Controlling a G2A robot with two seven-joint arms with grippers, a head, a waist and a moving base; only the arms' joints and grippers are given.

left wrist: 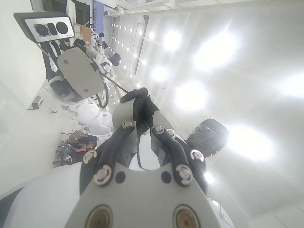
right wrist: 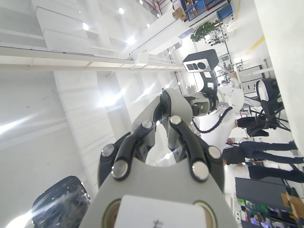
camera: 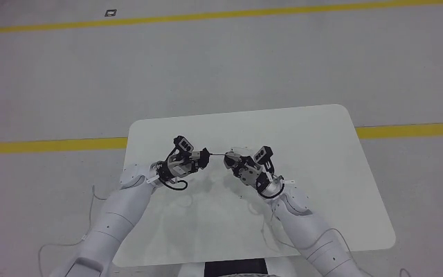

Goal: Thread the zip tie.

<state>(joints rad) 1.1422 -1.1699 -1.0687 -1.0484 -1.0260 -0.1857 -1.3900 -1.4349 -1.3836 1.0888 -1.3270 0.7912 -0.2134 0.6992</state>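
Observation:
Both grippers hang above the middle of the white table [camera: 318,145], tips facing each other a short gap apart. A thin black zip tie [camera: 215,154] spans that gap. My left gripper [camera: 201,158] is shut on the zip tie [left wrist: 142,100]; the tie's strap loops back between the fingers toward the wrist. From there its straight part runs across to my right gripper [left wrist: 96,71]. In its own wrist view the right gripper [right wrist: 163,111] has its ribbed pads [right wrist: 166,112] pressed together. The tie itself is hard to make out between them.
The table has rounded corners, with bare surface all around the arms. Its far edge [camera: 235,114] lies beyond the grippers. Yellow lines [camera: 62,145] cross the grey floor past the table.

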